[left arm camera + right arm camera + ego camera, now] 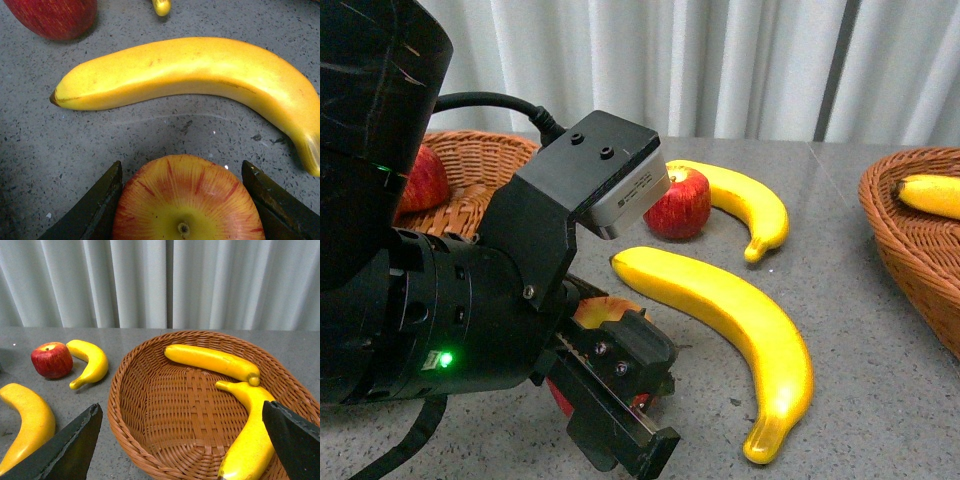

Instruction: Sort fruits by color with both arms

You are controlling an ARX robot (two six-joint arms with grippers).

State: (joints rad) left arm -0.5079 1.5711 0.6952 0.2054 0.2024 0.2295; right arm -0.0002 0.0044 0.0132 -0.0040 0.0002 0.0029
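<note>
My left gripper (pixel 620 405) is closing on a red apple (pixel 603 309) with a yellow-streaked top, low over the grey table. In the left wrist view the apple (pixel 185 200) sits between both fingers (pixel 95 210). A long banana (pixel 730 330) lies just beyond it, also in the left wrist view (pixel 190 75). A second red apple (pixel 678 205) and a short banana (pixel 745 205) lie further back. My right gripper (pixel 181 410) is open and empty, over a wicker basket (pixel 125 420) that holds two bananas (pixel 212 360) (pixel 250 440).
A wicker basket (pixel 470 160) at the back left holds a red apple (pixel 420 180). The right basket (pixel 910 240) stands at the table's right edge with a banana (pixel 930 195) showing. White curtains hang behind the table. My left arm's black body fills the front view's left side.
</note>
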